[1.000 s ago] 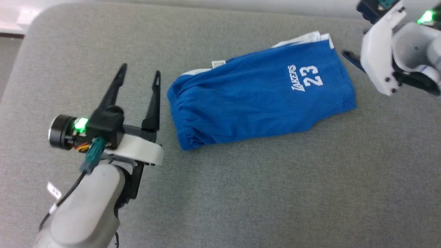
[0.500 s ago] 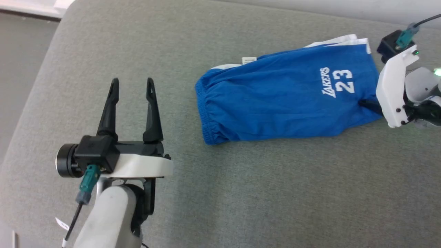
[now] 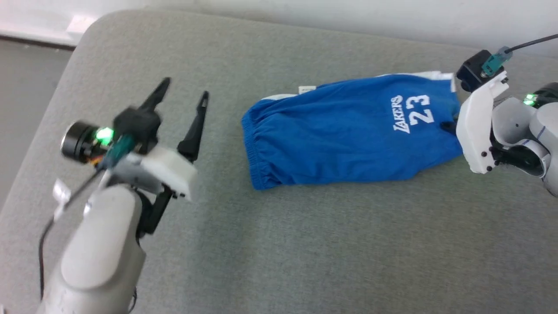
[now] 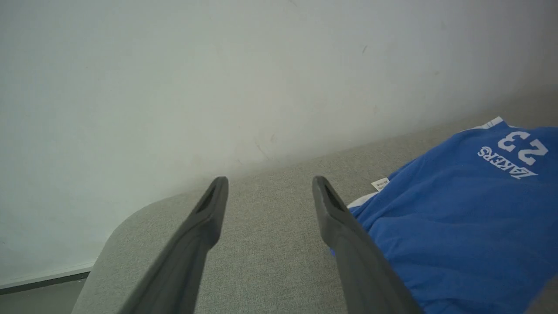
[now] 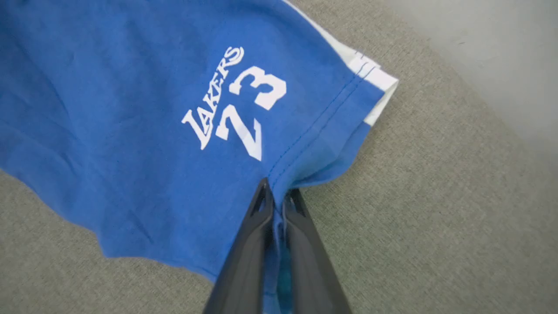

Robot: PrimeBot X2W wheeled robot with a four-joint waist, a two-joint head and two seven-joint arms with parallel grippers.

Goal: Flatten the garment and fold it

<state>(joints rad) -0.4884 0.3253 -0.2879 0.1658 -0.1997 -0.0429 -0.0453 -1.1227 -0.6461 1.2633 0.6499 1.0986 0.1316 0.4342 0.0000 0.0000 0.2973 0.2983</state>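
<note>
The blue shorts lie folded on the grey cushion, waistband to the left, white "Lakers 23" print near the right hem. In the right wrist view my right gripper is shut on the hem of the shorts, just below the print, and the cloth puckers at the fingertips. In the head view the right gripper reaches in from the right edge. My left gripper hovers open to the left of the waistband, apart from the cloth. Its two fingers stand wide with bare cushion between them, the shorts at their right.
The grey cushion has a rounded far-left corner, with floor beyond it. A pale wall runs along the cushion's far edge. A small white label sticks out at the shorts' far edge.
The head camera has shifted. My right gripper has closed on the hem by the print and the hem has lifted slightly. The left gripper has tilted and stays open beside the waistband.
</note>
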